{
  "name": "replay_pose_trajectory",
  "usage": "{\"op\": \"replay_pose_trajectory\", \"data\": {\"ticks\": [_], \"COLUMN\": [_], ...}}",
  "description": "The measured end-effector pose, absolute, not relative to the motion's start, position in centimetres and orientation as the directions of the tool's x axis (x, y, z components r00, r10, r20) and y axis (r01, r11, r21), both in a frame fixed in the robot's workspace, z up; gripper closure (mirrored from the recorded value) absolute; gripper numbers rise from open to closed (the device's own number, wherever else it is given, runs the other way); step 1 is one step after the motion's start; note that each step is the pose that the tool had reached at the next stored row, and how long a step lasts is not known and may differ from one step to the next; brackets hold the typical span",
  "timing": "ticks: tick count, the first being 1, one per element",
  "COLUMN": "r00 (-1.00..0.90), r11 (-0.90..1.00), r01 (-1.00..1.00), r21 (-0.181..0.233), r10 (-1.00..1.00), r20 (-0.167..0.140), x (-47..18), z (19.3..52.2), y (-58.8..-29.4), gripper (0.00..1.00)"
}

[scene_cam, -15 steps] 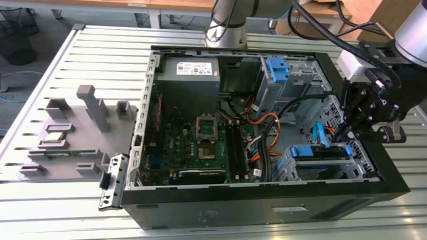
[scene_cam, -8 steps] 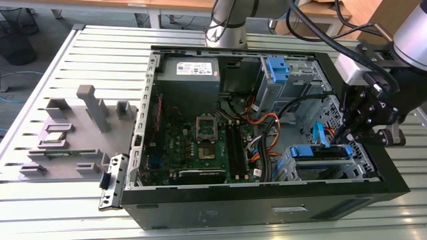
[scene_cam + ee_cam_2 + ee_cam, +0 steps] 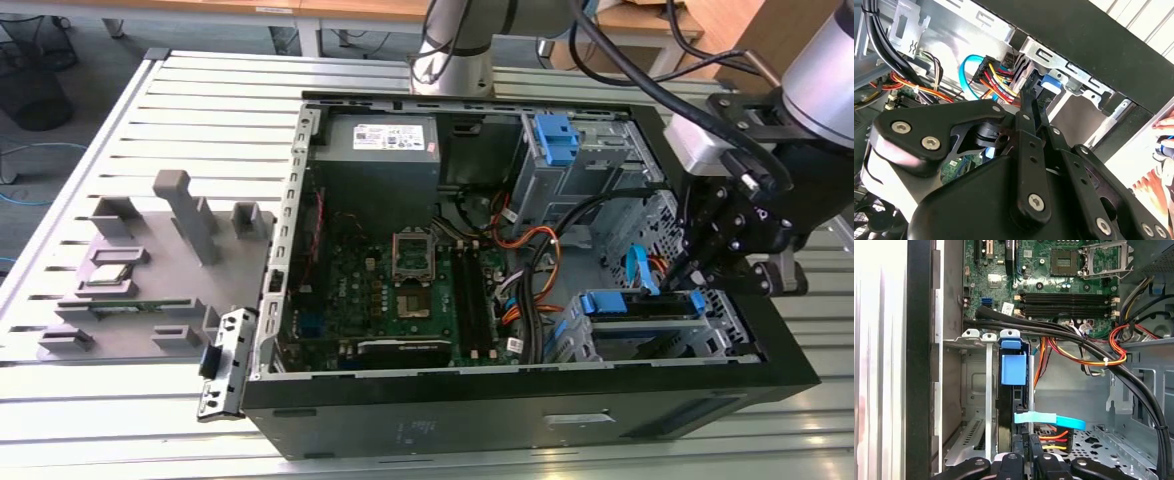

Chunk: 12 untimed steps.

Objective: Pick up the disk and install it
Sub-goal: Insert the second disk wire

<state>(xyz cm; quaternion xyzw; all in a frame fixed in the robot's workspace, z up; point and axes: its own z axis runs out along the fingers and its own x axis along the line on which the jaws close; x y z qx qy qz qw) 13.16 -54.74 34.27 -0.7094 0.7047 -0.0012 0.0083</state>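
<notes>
Open tower case (image 3: 534, 400) lies on its side on the slatted counter (image 3: 200, 110). The hand (image 3: 694, 270) is down inside the case, at the drive cage (image 3: 654, 330) in the corner nearest the counter's front edge, on the exterior view's right.

The disk (image 3: 1013, 405) sits edge-on in a cage slot, its blue bracket rail (image 3: 1013, 369) showing at the free end. In the second wrist view the fingers (image 3: 1026, 107) are drawn close together with their tips at the disk's cabled end; whether they pinch the disk or just press against it cannot be told.

Judged step: the install phase, disk largely seated in its bay. The next move likely calls for a straight push along the slot, keeping clear of the power leads (image 3: 1054, 437) and the light-blue data cable (image 3: 1049, 419) just beside the fingertips.

Hard to make out: how deep the disk sits, whether the rail has latched, whether the cables are plugged in. The fingertips at the disk's end show in both wrist views. The whole cage is in frame in the exterior view.
</notes>
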Motion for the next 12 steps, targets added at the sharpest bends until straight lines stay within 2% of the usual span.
{"op": "replay_pose_trajectory", "data": {"ticks": [12], "r00": [0.011], "r11": [-0.011], "r01": [-1.000], "r21": [-0.023], "r10": [-1.000], "r20": [-0.021], "x": [13.11], "z": [34.15], "y": [-55.00], "gripper": [0.83]}}
